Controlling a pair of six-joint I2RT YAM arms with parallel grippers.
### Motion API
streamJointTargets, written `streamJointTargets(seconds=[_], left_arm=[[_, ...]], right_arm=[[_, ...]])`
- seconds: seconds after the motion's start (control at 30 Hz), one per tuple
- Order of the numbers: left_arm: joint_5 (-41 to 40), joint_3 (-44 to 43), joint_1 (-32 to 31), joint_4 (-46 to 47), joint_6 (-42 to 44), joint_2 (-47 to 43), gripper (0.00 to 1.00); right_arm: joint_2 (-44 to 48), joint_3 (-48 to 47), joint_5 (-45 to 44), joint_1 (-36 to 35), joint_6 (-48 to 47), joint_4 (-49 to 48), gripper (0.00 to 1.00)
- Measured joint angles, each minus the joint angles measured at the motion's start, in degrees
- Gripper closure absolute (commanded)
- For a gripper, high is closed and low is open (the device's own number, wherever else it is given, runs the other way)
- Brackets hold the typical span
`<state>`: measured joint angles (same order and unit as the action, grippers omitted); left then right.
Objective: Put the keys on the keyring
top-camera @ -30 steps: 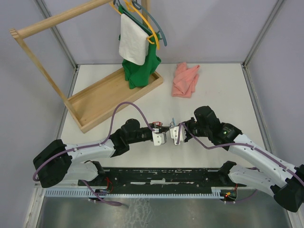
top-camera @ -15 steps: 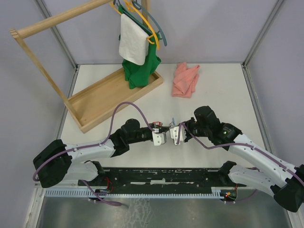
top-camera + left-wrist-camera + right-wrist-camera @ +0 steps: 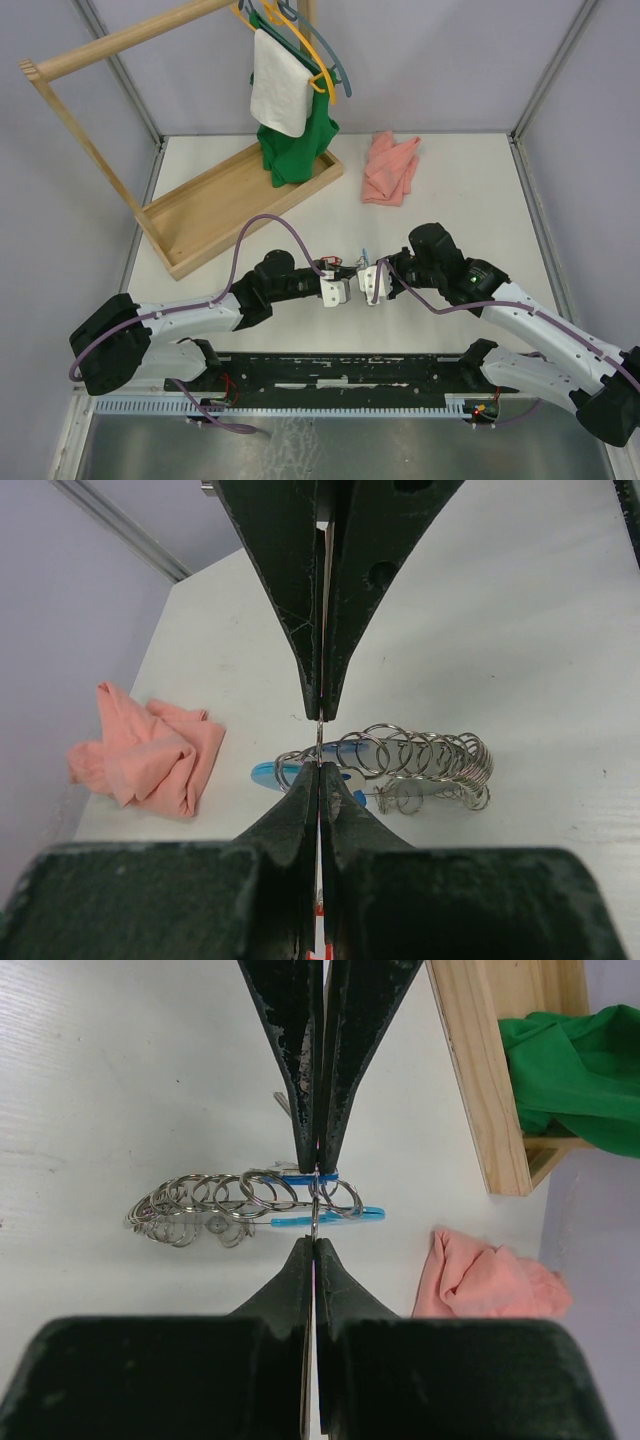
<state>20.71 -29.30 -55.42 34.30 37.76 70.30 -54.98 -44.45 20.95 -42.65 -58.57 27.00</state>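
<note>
Stillness is the only news: over the last second neither arm has shifted, and nothing lying on the white counter [image 3: 470,190] has stirred. As I read it, the threading is at a pause, or creeping too finely to see, and no key has visibly gone onto the ring.

At the far left stands the pale wooden clothes rack with its tray base [image 3: 240,205], a green garment [image 3: 290,150] and a white towel [image 3: 277,85] hanging from it. The left arm [image 3: 200,318] and the right arm [image 3: 520,315] reach inward from their own sides and almost meet nose to nose above the near middle of the counter. A crumpled pink cloth [image 3: 390,168] lies well apart, toward the back.

The keyring, a coil of silvery wire loops [image 3: 420,760], is right at the two sets of tips. Its curved bright blue section [image 3: 325,1218] is at the end nearest them. From each wrist camera the tips sit against the endmost loop at that blue end, while the rest of the coil trails away across the counter.

The left jaws are clenched tight, and so are the right jaws. A hair-thin sliver of metal [image 3: 318,730] shows in the seam of the left pair, but whether either pair is pinching a loop, a key or nothing, I cannot tell. The small silver keys with their plastic tags I cannot pick out with any confidence.
</note>
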Motion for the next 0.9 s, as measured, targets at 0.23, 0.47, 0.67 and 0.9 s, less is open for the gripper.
streamJointTargets(seconds=[0.23,0.47,0.67,0.9], left_arm=[[0.4,-0.1,0.0,0.0,0.0,0.1,0.97],[0.4,-0.4,0.0,0.0,0.0,0.5,0.97],[0.4,-0.4,0.0,0.0,0.0,0.6,0.97],[0.4,-0.9,0.0,0.0,-0.1,1.0,0.97]], right_arm=[[0.0,0.0,0.2,0.0,0.3,0.0,1.0],[0.0,-0.1,0.1,0.0,0.4,0.1,0.99],[-0.1,-0.1,0.2,0.0,0.5,0.0,0.99],[-0.1,-0.1,0.2,0.0,0.5,0.1,0.99]])
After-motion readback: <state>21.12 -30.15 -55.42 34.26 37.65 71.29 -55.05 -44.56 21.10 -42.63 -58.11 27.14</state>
